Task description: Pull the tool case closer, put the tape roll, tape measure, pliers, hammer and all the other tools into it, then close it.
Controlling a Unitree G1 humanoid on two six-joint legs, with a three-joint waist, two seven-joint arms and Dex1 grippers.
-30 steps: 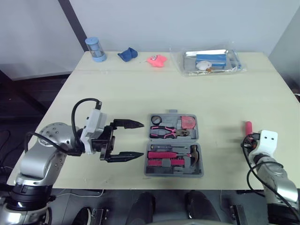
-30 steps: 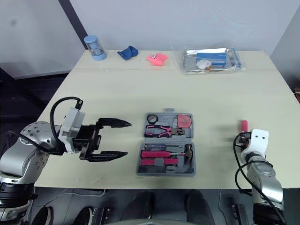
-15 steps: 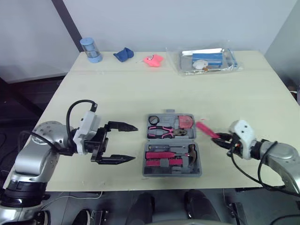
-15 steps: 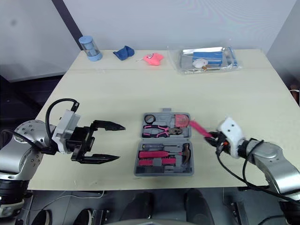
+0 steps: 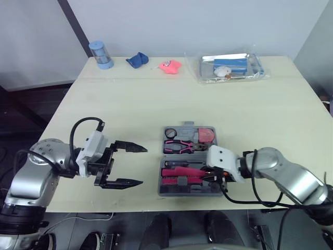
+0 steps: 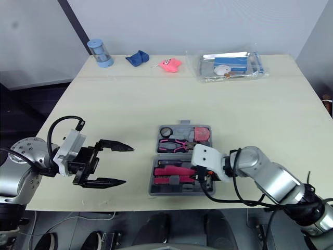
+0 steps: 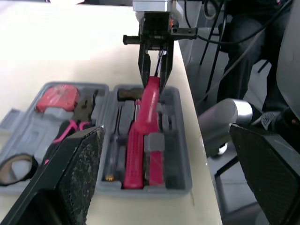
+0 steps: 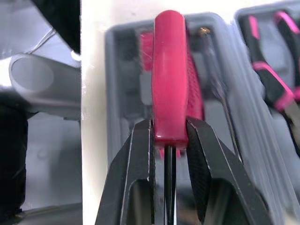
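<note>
The grey tool case [image 5: 162,190] lies open near the table's front edge. Its far half holds a tape roll [image 5: 170,134], pink-handled pliers [image 5: 182,147] and a red tape measure [image 5: 208,135]. My right gripper [image 5: 209,175] hovers at the near half's right end, shut on a pink-handled screwdriver [image 8: 169,70] by the handle's base. The handle [image 7: 147,101] slants down over the pink tools in that half. My left gripper [image 5: 142,165] stands open to the left of the case, holding nothing.
Along the table's far edge stand a blue cylinder [image 5: 101,54], a blue cloth [image 5: 138,60], a pink toy [image 5: 171,66] and a clear bag with a metal tray [image 5: 231,66]. The case sits close to the front table edge.
My right arm has swung from the table's right edge to the case, carrying the screwdriver over the near half. The left gripper has drawn back a little to the left, still open.
</note>
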